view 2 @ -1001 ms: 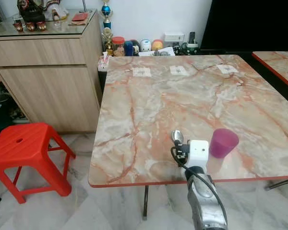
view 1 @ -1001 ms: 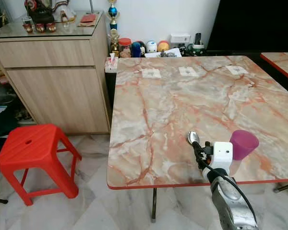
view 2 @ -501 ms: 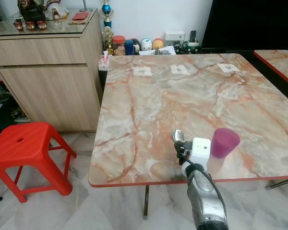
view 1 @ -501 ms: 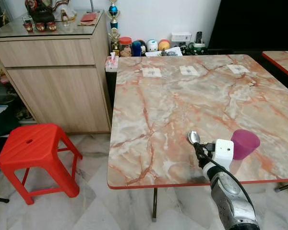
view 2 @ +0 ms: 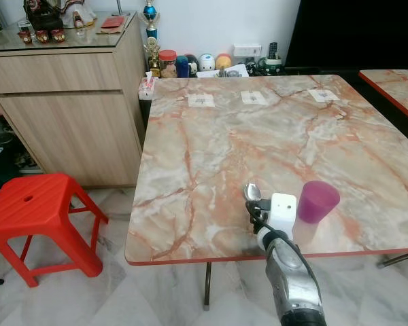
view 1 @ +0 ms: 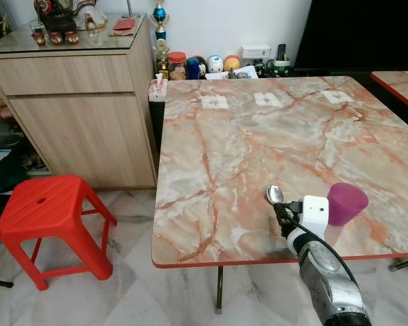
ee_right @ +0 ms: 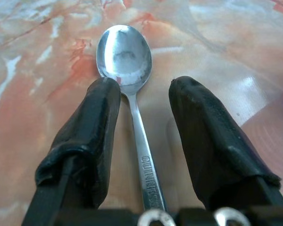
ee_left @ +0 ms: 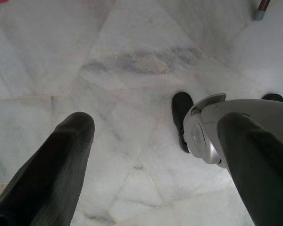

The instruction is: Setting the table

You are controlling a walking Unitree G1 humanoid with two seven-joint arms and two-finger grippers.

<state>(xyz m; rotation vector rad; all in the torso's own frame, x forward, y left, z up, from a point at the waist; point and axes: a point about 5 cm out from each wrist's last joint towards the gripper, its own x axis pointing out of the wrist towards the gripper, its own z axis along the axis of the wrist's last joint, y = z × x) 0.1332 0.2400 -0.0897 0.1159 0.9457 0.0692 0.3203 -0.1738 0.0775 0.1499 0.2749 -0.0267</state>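
Observation:
A metal spoon [ee_right: 124, 54] lies on the marble table [view 1: 258, 136] near its front edge, bowl pointing away from me. My right gripper [ee_right: 144, 87] is open and straddles the spoon's handle, one black finger on each side, low over the tabletop. A purple cup [view 1: 345, 202] stands upright just right of the white wrist housing [view 1: 314, 214]. My left gripper [ee_left: 155, 125] hangs open over the floor.
A red plastic stool [view 1: 47, 210] stands on the tiled floor left of the table. A wooden cabinet [view 1: 81, 129] is behind it. Jars and small items [view 1: 204, 66] crowd a shelf beyond the table's far edge. Another table's corner [view 1: 398, 88] is at the far right.
My right wrist has shifted slightly over the table. The spoon and the cup have stayed where they were.

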